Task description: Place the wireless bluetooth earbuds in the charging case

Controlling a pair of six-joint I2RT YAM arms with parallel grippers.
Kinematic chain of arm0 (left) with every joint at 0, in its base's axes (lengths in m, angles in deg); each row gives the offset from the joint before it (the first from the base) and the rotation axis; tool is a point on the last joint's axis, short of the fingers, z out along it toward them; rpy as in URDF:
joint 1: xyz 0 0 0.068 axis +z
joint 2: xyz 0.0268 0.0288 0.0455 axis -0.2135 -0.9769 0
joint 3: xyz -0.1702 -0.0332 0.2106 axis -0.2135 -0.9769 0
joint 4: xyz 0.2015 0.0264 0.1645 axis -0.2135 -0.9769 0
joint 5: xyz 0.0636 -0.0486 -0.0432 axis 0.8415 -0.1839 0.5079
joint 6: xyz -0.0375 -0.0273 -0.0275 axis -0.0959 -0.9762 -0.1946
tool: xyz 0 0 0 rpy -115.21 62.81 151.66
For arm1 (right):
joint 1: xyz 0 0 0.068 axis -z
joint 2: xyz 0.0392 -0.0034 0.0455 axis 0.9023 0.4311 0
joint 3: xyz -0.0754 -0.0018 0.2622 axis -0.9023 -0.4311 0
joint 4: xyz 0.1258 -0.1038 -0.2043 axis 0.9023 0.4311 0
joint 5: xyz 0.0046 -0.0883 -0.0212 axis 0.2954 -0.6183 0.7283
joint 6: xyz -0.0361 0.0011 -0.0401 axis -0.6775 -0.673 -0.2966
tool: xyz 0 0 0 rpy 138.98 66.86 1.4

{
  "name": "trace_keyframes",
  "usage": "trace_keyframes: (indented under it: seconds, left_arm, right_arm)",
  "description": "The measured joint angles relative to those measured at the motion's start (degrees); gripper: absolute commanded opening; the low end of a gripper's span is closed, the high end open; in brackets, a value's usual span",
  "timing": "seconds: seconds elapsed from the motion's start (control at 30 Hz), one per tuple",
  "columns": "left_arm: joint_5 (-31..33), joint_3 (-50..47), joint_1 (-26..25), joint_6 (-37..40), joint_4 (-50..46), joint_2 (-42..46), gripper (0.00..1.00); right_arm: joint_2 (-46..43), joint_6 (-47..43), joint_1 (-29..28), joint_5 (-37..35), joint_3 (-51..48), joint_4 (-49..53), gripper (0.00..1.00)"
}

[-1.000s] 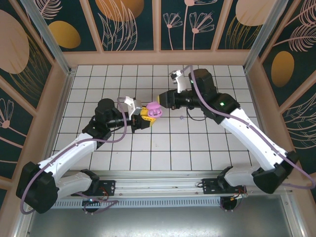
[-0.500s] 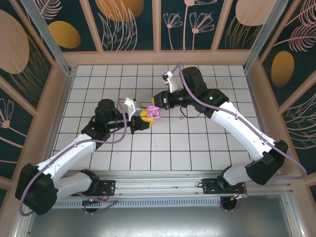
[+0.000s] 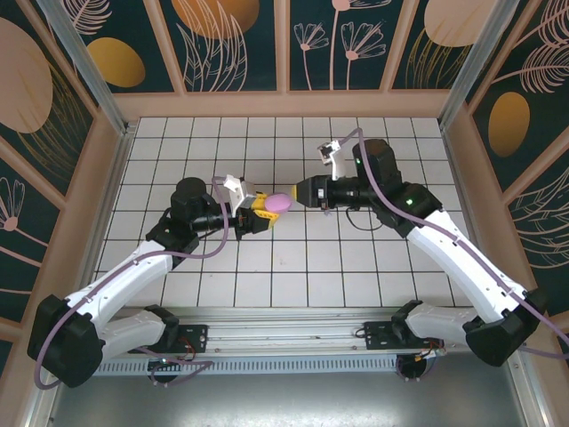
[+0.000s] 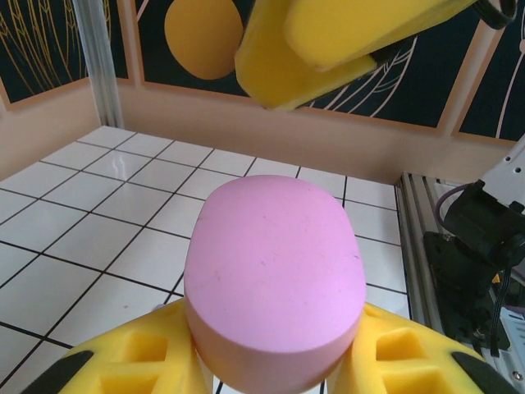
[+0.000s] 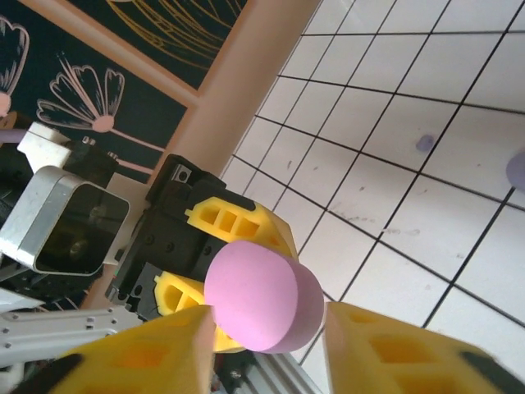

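Clamping the charging case (image 3: 278, 202) aloft, left gripper (image 3: 268, 210) steadies it so right gripper (image 3: 300, 191), fingers (image 5: 385, 345) spread just beside it, can likely work on it.

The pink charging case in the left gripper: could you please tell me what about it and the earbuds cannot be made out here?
- Inside of the charging case: left wrist view, its pink shell hides whatever it holds.
- Case's underside: left wrist view, hidden within the left gripper.
- Purple nub: right wrist view, too small to confirm as an earbud.
- Purple shape: right wrist view, cut off by the right edge.
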Motion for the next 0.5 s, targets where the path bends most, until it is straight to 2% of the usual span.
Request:
trace_keyframes:
  seconds: [0.1,0.3,0.4,0.5]
  left_arm:
    - [0.4,0.0,0.0,0.0,0.1,0.1,0.01]
    - [1.0,0.0,0.0,-0.3,0.3,0.8,0.01]
    - [1.0,0.0,0.0,-0.7,0.7,1.2,0.01]
    - [1.1,0.0,0.0,-0.9,1.1,1.4,0.01]
  right_arm:
    - [-0.3,3.4,0.2,1.1,-3.5,-3.8,0.56]
    - [0.0,9.6,0.2,4.8,-8.7,-11.1,0.58]
    - [1.0,12.3,0.2,7.1,-9.6,-14.7,0.57]
    - [2.1,15.0,0.2,9.6,-10.5,-18.6,0.5]
